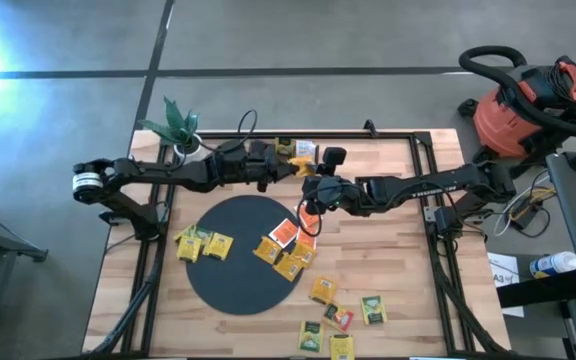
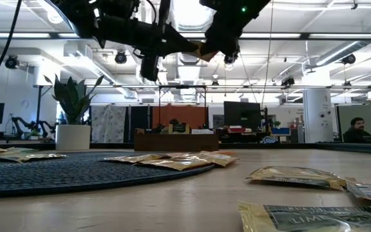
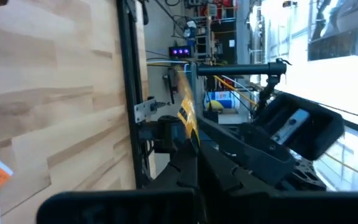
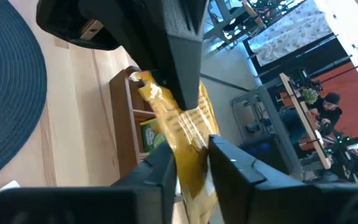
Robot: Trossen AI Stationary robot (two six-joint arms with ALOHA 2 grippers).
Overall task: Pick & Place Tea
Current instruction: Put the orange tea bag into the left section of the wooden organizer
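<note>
Packet in play: one yellow tea packet (image 4: 188,140) is held up in the air, just past the far rim of the black round mat (image 1: 230,290), between that mat and the wooden compartment tray (image 1: 296,150).
Right gripper (image 4: 191,152): its two fingers are closing around the lower part of the yellow tea packet, one pad facing each flat face; the packet stands up out of them.
Left gripper (image 1: 290,168): its tip meets the same packet from the opposite side, at the upper end, above the right gripper's fingers. In the left wrist view the packet shows edge-on as a thin yellow strip (image 3: 186,115) right at the fingertips, and the jaws look pinched on it.
Height: from the low view both grippers and the packet hang well above the tabletop (image 1: 408,300).
Other tea on the mat: loose packets (image 1: 286,255) cluster by its right edge, and two yellow packets (image 1: 203,244) lie near its left edge.
Tea off the mat: green and yellow packets (image 1: 340,318) lie scattered on the wood near the mat's front right side.
Tray: a few packets already sit in its compartments.
Potted plant (image 1: 179,125): stands left of the tray, beyond the mat.
</note>
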